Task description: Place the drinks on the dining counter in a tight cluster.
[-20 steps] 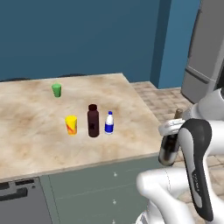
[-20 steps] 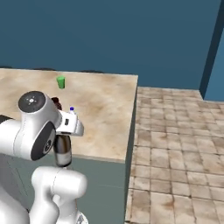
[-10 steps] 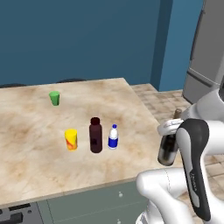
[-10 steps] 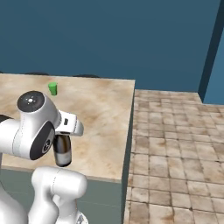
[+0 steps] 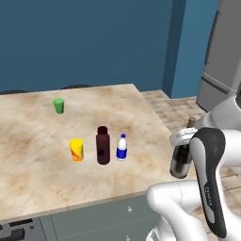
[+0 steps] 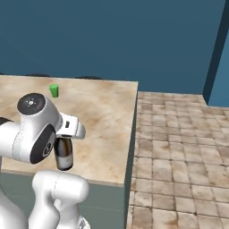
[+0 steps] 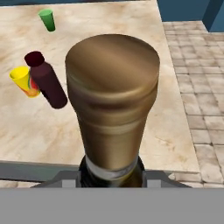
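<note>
1. The dining counter [image 5: 42, 179] has slid across both base views over the last second and its near edge now sits lower in the picture. I take that as the base rolling in, not the things moving.
2. That puts the cluster spot closer: the maroon bottle [image 5: 103, 145] and the little white bottle [image 5: 122, 147] stand just beside each other, a yellow cup [image 5: 76, 149] on the maroon one's other side, a green cup [image 5: 59, 105] well apart.
3. The gripper [image 5: 183, 141] is clamped on the dark bottle [image 5: 180, 160], carried upright past the counter's edge; its brown cap [image 7: 113, 74] looms in the hand view.
</note>
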